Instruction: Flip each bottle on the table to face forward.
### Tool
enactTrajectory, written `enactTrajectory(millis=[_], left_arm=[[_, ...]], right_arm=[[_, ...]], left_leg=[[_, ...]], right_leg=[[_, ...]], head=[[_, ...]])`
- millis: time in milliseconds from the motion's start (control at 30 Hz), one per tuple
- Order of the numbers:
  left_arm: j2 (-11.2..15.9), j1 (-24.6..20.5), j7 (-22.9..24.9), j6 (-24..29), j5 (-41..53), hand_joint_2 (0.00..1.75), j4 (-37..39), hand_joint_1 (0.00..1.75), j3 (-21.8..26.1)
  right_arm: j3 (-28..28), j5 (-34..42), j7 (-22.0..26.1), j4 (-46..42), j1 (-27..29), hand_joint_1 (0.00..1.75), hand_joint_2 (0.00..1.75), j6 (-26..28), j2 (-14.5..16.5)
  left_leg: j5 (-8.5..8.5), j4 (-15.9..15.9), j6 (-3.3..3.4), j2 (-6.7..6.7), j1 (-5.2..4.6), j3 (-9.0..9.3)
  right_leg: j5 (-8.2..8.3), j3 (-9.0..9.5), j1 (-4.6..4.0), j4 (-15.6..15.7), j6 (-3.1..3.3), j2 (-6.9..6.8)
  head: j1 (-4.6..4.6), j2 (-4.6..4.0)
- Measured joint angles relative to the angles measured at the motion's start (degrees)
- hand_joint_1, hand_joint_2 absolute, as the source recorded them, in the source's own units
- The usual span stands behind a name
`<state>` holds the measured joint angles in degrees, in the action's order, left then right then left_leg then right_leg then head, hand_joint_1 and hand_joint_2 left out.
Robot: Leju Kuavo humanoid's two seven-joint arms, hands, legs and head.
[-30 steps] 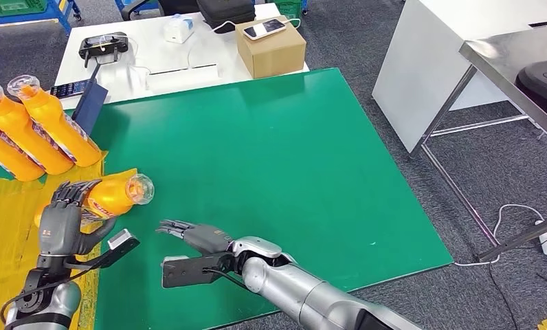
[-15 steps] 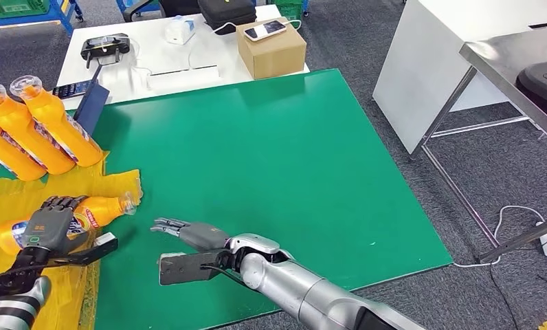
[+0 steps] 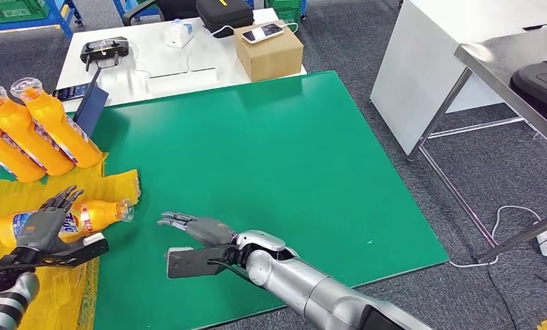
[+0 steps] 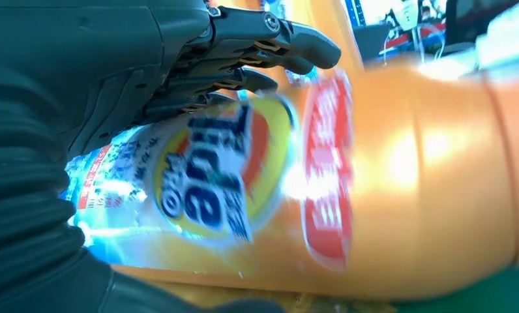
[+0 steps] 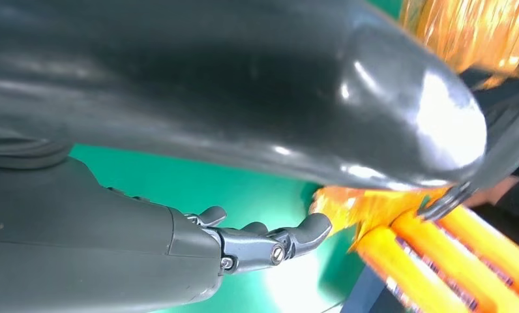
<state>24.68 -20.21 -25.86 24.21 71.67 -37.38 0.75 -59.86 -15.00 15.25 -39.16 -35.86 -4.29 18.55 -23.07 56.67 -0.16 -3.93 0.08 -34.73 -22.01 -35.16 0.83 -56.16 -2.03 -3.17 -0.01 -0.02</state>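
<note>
An orange bottle (image 3: 95,215) lies on its side on the yellow sheet (image 3: 23,189) at the green table's left, cap pointing right and its blue and yellow label up. My left hand (image 3: 42,223) sits over the bottle's base end with its fingers spread and lifted off it. In the left wrist view the fingers (image 4: 270,45) stretch straight over the bottle (image 4: 387,176). My right hand (image 3: 196,230) hovers flat and open above the green table (image 3: 277,158), right of the bottle and apart from it. Two more orange bottles (image 3: 51,130) stand at the far left, beside part of a third.
Behind the green table stands a white table (image 3: 168,58) with a cardboard box (image 3: 269,48), a phone on top and a black device (image 3: 104,47). A dark blue folder (image 3: 88,106) leans at the back left. A white cabinet (image 3: 429,69) and a steel table (image 3: 511,62) stand on the right.
My left hand has carried the bottle left and down onto the yellow sheet, turning its label up, and its fingers have opened off it. The right hand has hardly moved.
</note>
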Motion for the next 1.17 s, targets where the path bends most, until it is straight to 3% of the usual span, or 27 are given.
enactTrajectory(millis=[167, 267, 400, 500, 567, 633, 733, 800, 900, 1033, 1167], left_arm=[[-0.4, 6.0, -5.7, -3.8, -11.1, 1.75, -9.4, 0.00, 3.9], [-3.5, 9.4, -8.3, -9.8, -23.2, 1.75, -17.1, 0.00, 8.4], [-7.3, 11.7, -8.9, -14.7, -30.1, 0.00, -25.2, 0.00, 12.7], [-11.8, 14.3, -10.7, -24.7, -44.3, 0.00, -33.0, 0.00, 15.9], [-16.4, 17.7, -11.9, -33.0, -54.7, 0.00, -40.8, 0.00, 17.3], [-21.2, 22.3, -13.3, -37.3, -58.5, 0.00, -48.6, 0.00, 16.5], [-27.5, 28.8, -14.2, -35.3, -56.2, 0.00, -57.1, 0.00, 11.3], [-30.0, 31.5, -14.1, -31.0, -53.5, 0.00, -60.4, 0.00, 6.7], [-31.7, 33.5, -13.8, -27.3, -50.5, 0.00, -62.9, 0.00, 0.6], [-32.7, 34.8, -13.5, -26.0, -50.4, 0.00, -64.7, 0.00, -3.9], [-33.2, 34.9, -10.9, -26.7, -47.7, 0.00, -63.2, 0.00, -7.7]], right_arm=[[1.8, -0.4, 0.7, -1.0, 0.4, 0.00, 0.00, 1.3, -1.3], [4.2, -1.7, 1.7, -2.9, 2.4, 0.00, 0.00, 4.2, -2.3], [7.1, -2.7, 2.6, -5.7, 4.9, 0.00, 0.00, 6.5, -3.3], [10.9, -4.3, 5.0, -10.7, 9.6, 0.00, 0.00, 11.8, -3.7], [15.1, -5.8, 7.4, -16.8, 14.6, 0.00, 0.00, 15.5, -3.8], [18.9, -7.5, 8.9, -23.1, 19.3, 0.00, 0.00, 17.1, -3.8], [22.7, -11.3, 10.3, -30.9, 25.0, 0.00, 0.00, 19.4, -3.8], [23.4, -19.1, 10.5, -34.1, 27.8, 0.00, 0.00, 23.8, -3.6], [22.1, -33.8, 8.5, -36.0, 29.8, 0.00, 0.00, 30.7, -3.4], [19.7, -34.0, 8.4, -37.7, 30.5, 0.00, 0.00, 39.5, -4.1], [18.0, -41.8, 4.7, -38.6, 30.6, 0.00, 0.00, 41.4, -4.8]], left_leg=[[-0.03, 0.0, -0.01, -0.01, -0.01, -0.11], [-0.01, 0.1, 0.02, 0.06, -0.01, -0.34], [0.00, 0.1, 0.03, 0.11, -0.03, -0.55], [-0.02, 0.1, 0.05, 0.11, -0.04, -0.57], [-0.12, 0.1, 0.14, 0.12, -0.10, -0.63], [-0.31, 0.1, 0.24, 0.08, -0.22, -0.62], [-0.49, 0.1, 0.40, 0.08, -0.35, -0.63], [-0.54, 0.1, 0.47, 0.11, -0.38, -0.65], [-0.54, 0.1, 0.51, 0.10, -0.39, -0.64], [-0.50, 0.1, 0.54, 0.10, -0.37, -0.58], [-0.48, 0.1, 0.57, 0.11, -0.39, -0.55]], right_leg=[[-0.01, -0.18, 0.00, 0.0, 0.00, 0.04], [-0.01, -0.38, -0.01, 0.1, -0.01, 0.01], [0.02, -0.49, -0.01, 0.1, -0.05, -0.03], [0.02, -0.52, 0.00, 0.1, -0.05, -0.05], [-0.01, -0.52, 0.05, 0.1, -0.08, -0.07], [-0.08, -0.53, 0.14, 0.1, -0.18, -0.06], [-0.22, -0.54, 0.26, 0.2, -0.37, -0.04], [-0.27, -0.50, 0.31, 0.2, -0.46, -0.05], [-0.27, -0.49, 0.33, 0.2, -0.47, -0.05], [-0.27, -0.44, 0.32, 0.2, -0.47, -0.06], [-0.26, -0.38, 0.34, 0.2, -0.48, -0.07]], head=[[-0.01, 0.00], [0.03, 0.00], [0.01, 0.00], [-0.01, 0.00], [-0.01, 0.00], [-0.02, 0.00], [0.01, 0.00], [0.01, 0.00], [-0.02, 0.00], [-0.01, 0.00], [-0.01, 0.00]])
